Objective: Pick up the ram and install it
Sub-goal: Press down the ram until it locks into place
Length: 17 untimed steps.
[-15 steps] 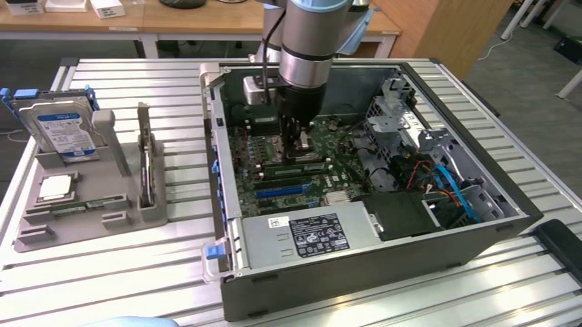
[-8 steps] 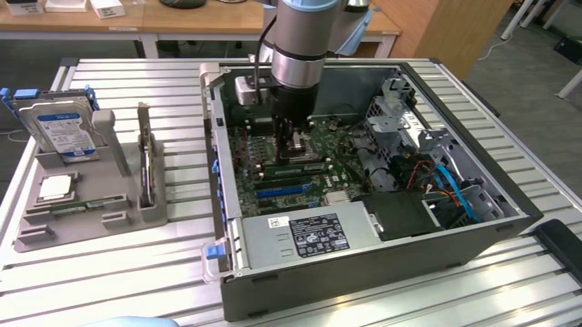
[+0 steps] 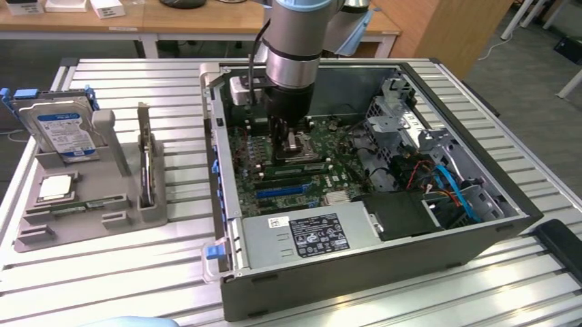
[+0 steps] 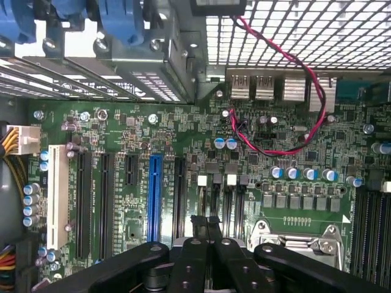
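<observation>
gripper [image 4: 208,229] pressed together, empty, low over green motherboard [image 4: 153,134] inside open grey computer case [image 3: 509,225]. thin green ram stick [image 3: 88,203] lies well apart, in grey plastic parts holder [image 3: 127,177]. judgement: lift clear of board components before travelling there.

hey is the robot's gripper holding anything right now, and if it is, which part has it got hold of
Nothing is held. The gripper is shut with its fingers pressed together and nothing between them, hanging over the motherboard inside the open computer case.
</observation>
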Each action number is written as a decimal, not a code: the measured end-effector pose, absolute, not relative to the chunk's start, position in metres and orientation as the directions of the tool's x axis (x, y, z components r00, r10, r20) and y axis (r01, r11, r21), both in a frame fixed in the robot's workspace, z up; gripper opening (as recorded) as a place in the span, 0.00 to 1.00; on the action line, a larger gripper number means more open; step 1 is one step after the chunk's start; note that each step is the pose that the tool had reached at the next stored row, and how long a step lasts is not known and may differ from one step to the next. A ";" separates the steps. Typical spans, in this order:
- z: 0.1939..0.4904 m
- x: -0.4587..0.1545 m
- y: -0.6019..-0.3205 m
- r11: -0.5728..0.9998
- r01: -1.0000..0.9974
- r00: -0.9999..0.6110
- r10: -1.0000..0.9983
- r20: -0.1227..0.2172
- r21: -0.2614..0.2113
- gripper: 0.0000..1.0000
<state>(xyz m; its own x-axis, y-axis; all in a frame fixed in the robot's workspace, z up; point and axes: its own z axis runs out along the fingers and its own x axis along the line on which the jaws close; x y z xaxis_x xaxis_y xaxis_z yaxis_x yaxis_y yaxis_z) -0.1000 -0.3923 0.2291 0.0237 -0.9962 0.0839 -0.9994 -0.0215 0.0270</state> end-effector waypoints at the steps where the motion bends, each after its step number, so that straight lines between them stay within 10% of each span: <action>1: 0.229 -0.100 -0.392 -0.022 -0.999 0.024 -0.996 0.084 0.027 0.10; 17: 0.225 -0.100 -0.392 -0.021 -0.999 0.023 -0.996 0.084 0.027 0.10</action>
<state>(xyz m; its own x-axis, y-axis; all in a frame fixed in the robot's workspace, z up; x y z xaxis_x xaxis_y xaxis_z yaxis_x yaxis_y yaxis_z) -0.1000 -0.3923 0.2246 0.0234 -0.9962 0.0840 -0.9994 -0.0212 0.0271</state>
